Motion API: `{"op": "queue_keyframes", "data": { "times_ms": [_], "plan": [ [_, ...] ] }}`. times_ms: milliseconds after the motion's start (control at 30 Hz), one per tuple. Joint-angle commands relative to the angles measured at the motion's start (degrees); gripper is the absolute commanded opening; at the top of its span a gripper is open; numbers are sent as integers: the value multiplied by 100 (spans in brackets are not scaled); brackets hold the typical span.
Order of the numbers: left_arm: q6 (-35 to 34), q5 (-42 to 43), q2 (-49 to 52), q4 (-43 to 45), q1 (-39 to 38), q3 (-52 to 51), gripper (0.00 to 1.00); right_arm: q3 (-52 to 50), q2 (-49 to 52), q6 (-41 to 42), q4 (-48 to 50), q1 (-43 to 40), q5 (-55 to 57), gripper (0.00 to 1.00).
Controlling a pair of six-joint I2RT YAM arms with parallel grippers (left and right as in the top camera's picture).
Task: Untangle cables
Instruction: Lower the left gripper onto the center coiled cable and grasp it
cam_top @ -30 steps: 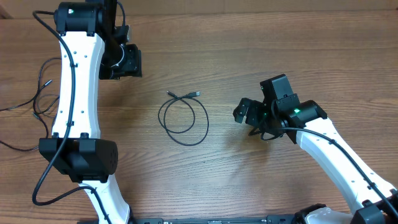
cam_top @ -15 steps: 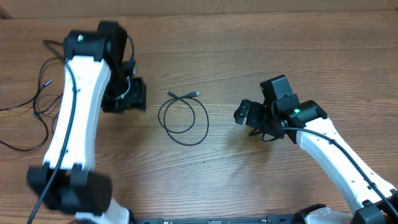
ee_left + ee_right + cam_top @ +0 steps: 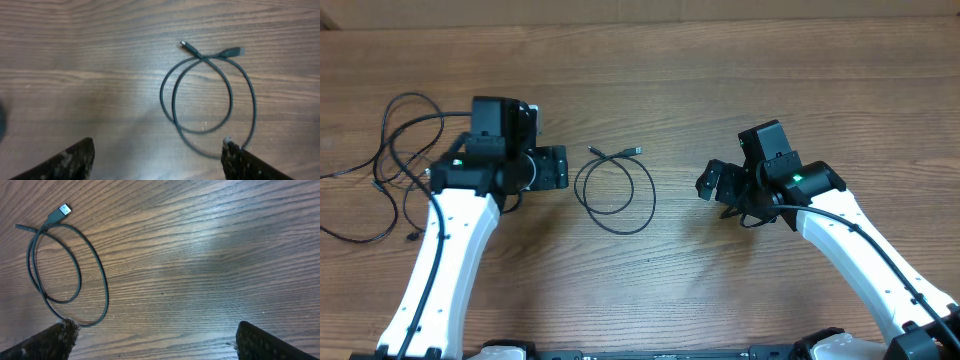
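- Coil (image 3: pixel 614 187): 1 thin black cable in 2 loose loops, flat at the middle of the table (image 3: pixel 720 80). Its 2 plugs (image 3: pixel 235 51) cross at the coil's 12 o'clock.
- Handling, as I judge it: light, limp, and slick on the wood, so it will sag and slide. The best hold is the cord just behind a plug.
- Tangle (image 3: pixel 390 170): loose strands at the coil's 9 o'clock, well apart from it. I cannot tell how many cables it holds.
- Left gripper (image 3: pixel 560 167): just beside the coil at 9 o'clock, fingers spread, empty.
- Right gripper (image 3: pixel 710 182): near the coil at 3 o'clock, spread wide, holding nothing.
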Motion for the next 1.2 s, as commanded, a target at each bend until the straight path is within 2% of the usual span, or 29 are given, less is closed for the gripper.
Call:
{"op": "queue_keyframes", "data": {
  "times_ms": [0, 233, 433, 867, 1167],
  "plan": [
    [282, 240, 396, 595, -20, -297, 80, 39, -52, -9, 24, -11, 11, 100],
    [1106, 310, 1513, 1482, -260, -289, 77, 39, -52, -9, 44, -11, 9, 100],
    [1681, 221, 2284, 1816, -612, -289, 75, 39, -52, -11, 42, -11, 11, 100],
    [1622, 125, 2573, 1947, -809, -304, 56, 39, -52, -11, 50, -11, 11, 100],
    [1545, 120, 2605, 1952, -960, -404, 55, 39, -52, -11, 66, -11, 11, 100]
  ]
}}
